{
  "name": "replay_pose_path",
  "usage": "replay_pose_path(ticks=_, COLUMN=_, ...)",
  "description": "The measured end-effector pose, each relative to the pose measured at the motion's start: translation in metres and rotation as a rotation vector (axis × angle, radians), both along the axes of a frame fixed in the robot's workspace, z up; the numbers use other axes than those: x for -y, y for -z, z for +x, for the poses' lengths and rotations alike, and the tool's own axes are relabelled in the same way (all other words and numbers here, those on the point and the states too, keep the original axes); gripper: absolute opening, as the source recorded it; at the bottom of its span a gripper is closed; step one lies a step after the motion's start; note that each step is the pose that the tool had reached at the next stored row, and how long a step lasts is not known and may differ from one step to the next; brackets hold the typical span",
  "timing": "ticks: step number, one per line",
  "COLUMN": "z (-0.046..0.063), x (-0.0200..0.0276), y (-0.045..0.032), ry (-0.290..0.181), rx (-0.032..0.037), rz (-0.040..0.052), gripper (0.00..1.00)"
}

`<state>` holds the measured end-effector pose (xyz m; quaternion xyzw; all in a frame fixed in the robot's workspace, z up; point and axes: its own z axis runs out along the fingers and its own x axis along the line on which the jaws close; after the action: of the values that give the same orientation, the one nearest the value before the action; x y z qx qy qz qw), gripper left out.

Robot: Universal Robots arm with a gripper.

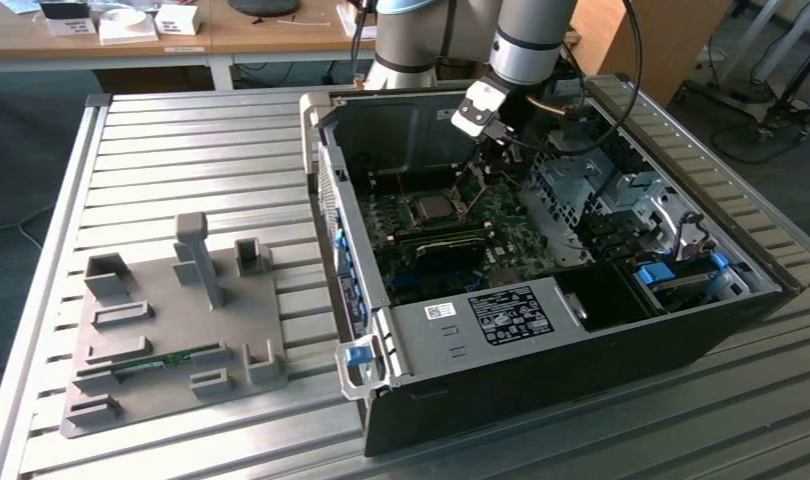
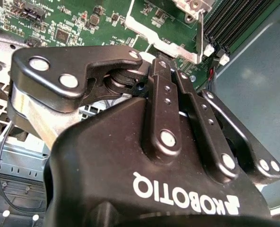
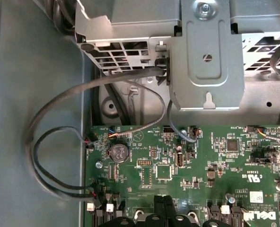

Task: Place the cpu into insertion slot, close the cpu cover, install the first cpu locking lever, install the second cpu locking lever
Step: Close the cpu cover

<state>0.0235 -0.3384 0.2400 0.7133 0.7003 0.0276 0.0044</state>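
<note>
The computer case (image 1: 539, 385) lies open-side up on the tabletop (image 1: 192, 150), so the arm (image 1: 528, 40) can reach down inside. Its jaws look closed on nothing, near the cpu (image 1: 435, 207) lying in its socket.

In the exterior view you are looking down from well back over the table (image 1: 178, 150) and open computer case (image 1: 539, 370). The 2 wrist views are facing its motherboard (image 2: 83, 19) (image 3: 201, 161) closely, the second wrist view past the claw (image 2: 147, 60).

white lettering sits on the pincer (image 2: 154, 64), a black printed label (image 1: 509, 312) on the computer case (image 1: 579, 375).
</note>
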Motion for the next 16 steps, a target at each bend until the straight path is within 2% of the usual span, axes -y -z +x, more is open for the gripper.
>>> replay_pose_path(ticks=7, z=-0.004, x=0.0, y=0.0003, ry=0.001, rx=0.0, rz=0.0, gripper=0.11)
replay_pose_path(ticks=16, z=-0.016, x=0.0, y=0.0009, ry=0.004, rx=-0.0001, rz=-0.0001, gripper=0.11)
